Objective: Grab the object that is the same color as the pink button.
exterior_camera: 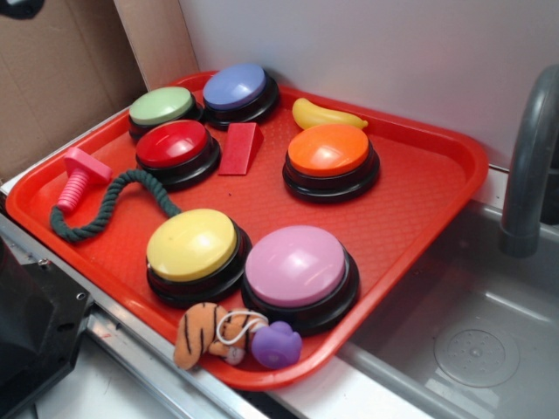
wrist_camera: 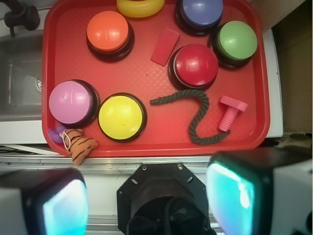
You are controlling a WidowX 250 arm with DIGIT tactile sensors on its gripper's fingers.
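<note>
The pink bolt (wrist_camera: 230,112) is lying on its side ahead and right of the gripper (wrist_camera: 146,205), touching the green rope's (wrist_camera: 198,115) end near the red tray's (wrist_camera: 146,142) edge. The pink button (wrist_camera: 71,102) is sitting ahead and left. The gripper is hanging high, off the tray, pads (wrist_camera: 232,193) spread and gripping nothing, probably surveying before descending.

— What are you seeing on the tray (exterior_camera: 419,209)?
— You've got red plastic with a fine pebbled texture. The pink button (exterior_camera: 295,264) has a smooth, glossy plastic dome on a shiny black base.
— And the pink bolt (exterior_camera: 77,179)?
— Matt-looking plastic, ribbed along the shaft. Beside it your green rope (exterior_camera: 113,205) is twisted fibre, rough. The tiger toy (exterior_camera: 201,334) looks plush. The sink (exterior_camera: 472,340) is smooth grey plastic.
</note>
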